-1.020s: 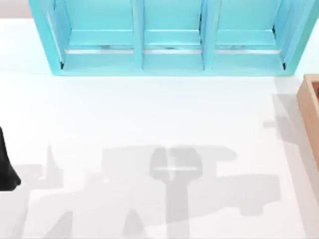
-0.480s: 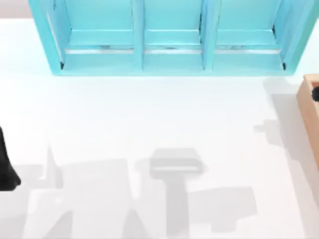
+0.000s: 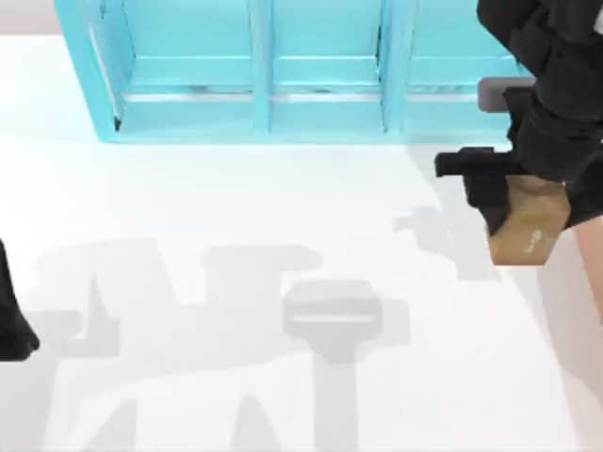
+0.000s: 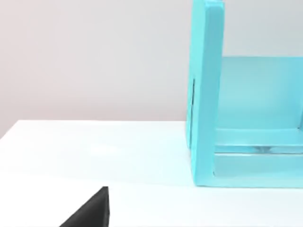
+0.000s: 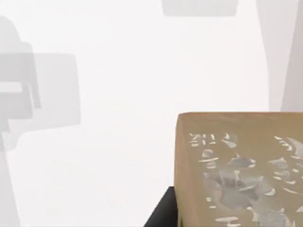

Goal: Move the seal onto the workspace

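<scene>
While one seal (image 3: 528,234) hangs gripped in the right pincer (image 3: 513,193) above the white bench (image 3: 236,207), at its right side in front of the one turquoise shelf (image 3: 311,66), the left pincer (image 3: 14,320) sits parked at the left edge, cut off; whether its fingers are apart I cannot tell.

1. The seal (image 3: 528,233) is coloured tan-brown, with a faint pale flecked mark on one face (image 5: 241,175);
2. The table (image 3: 236,207) is seen as plain white;
3. The shelf unit (image 3: 320,71) is coloured turquoise;
4. The right gripper (image 3: 513,184) is rendered black.
</scene>
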You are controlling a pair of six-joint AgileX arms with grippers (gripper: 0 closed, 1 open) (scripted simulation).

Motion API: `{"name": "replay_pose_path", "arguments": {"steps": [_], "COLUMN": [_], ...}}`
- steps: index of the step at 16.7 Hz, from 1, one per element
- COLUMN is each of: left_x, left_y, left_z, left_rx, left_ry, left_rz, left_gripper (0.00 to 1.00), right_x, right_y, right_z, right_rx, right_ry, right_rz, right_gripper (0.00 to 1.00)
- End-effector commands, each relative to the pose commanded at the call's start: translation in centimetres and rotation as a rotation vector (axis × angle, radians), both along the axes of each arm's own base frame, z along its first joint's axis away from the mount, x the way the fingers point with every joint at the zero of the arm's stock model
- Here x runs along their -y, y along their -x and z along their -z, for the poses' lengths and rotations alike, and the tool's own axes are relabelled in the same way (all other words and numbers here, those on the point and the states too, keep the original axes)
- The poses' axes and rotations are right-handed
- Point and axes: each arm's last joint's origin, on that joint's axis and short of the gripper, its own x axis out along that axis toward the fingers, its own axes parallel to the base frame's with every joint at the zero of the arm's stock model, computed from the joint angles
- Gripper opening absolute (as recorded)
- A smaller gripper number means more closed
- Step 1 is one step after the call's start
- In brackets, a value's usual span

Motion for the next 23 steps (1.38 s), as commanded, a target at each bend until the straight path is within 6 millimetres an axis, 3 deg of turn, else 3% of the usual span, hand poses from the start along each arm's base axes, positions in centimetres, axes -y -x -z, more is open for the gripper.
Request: {"name": "replay_pose_path", "arguments": {"steps": [4,7,12,18,22,23], "left_x": [0.0,0.0,0.0,0.0,0.0,0.0], "left_y": [0.0,0.0,0.0,0.0,0.0,0.0], "left_z": [0.0,0.0,0.0,0.0,0.0,0.0], "left_rx": [0.000,0.000,0.000,0.000,0.000,0.000], "left_ry": [0.000,0.000,0.000,0.000,0.000,0.000], "left_rz": [0.000,0.000,0.000,0.000,0.000,0.000], "left_gripper": [1.00,1.00,1.00,1.00,1.00,1.00], "right_x": [-8.5,-11.5,-11.5,-11.7,-11.7,-11.7], "right_y": [-1.2,-1.0,-1.0,-1.0,-0.9,-0.9], "right_z": [5.1,6.5,6.6,10.6,11.0,11.0], "right_rx": [-0.002,0.020,0.016,0.022,0.021,0.021], "right_ry": [0.005,-0.007,-0.006,-0.008,-0.007,-0.007], "right_rz": [0.007,0.006,0.011,0.006,0.006,0.006], "right_gripper": [0.00,0.00,0.00,0.00,0.00,0.08]}}
